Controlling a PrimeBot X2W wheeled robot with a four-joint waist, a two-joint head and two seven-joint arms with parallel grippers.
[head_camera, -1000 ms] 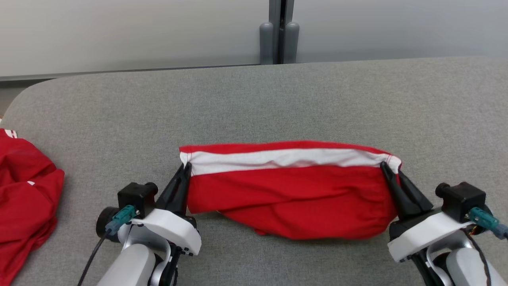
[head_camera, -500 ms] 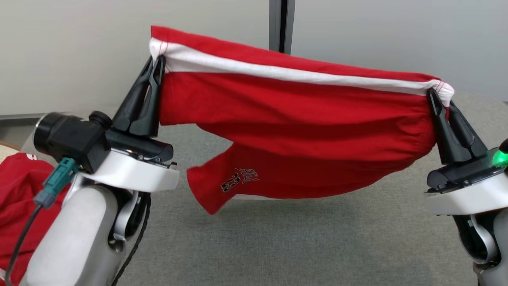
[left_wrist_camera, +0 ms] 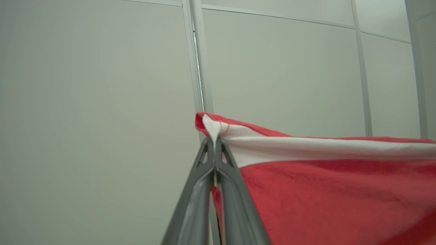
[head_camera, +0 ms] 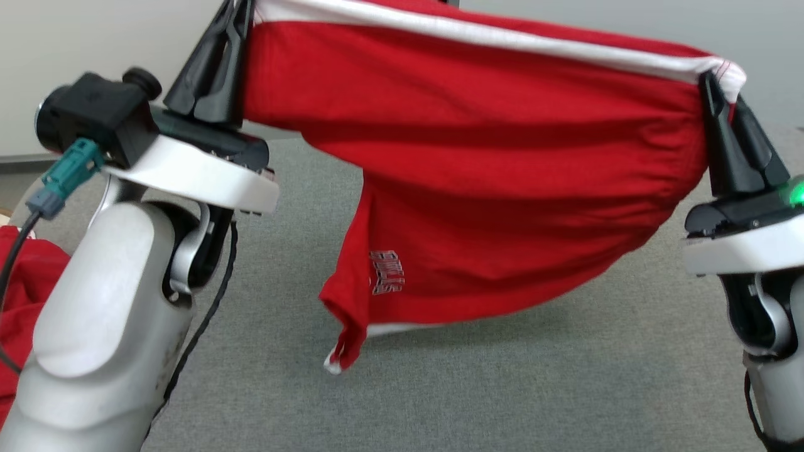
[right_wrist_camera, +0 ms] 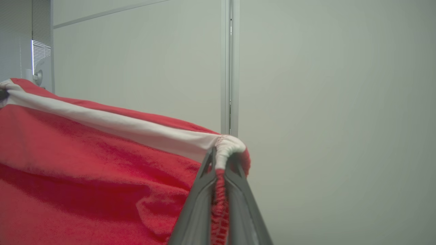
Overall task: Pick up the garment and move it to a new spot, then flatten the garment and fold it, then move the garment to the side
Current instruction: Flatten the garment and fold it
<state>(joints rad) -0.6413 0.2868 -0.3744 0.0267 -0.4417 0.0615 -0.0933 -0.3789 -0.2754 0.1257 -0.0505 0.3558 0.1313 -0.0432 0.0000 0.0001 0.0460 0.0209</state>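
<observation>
Garment (head_camera: 477, 157) (red, white band along the top edge) hangs in the air, strung between the two sets of jaws. Left jaws clamped on the band's left corner, right jaws clamped on its right corner; both wrist views show cloth pinched with no gap. Band taut from one set to the other, body sagging below them, lowest corner apparently clear of the desk (head_camera: 565, 389). Judgement: the corner hold spreads the cloth for laying flat at a new spot. Second red garment (head_camera: 25, 282) lies on the desk, below and outboard of the left jaws
</observation>
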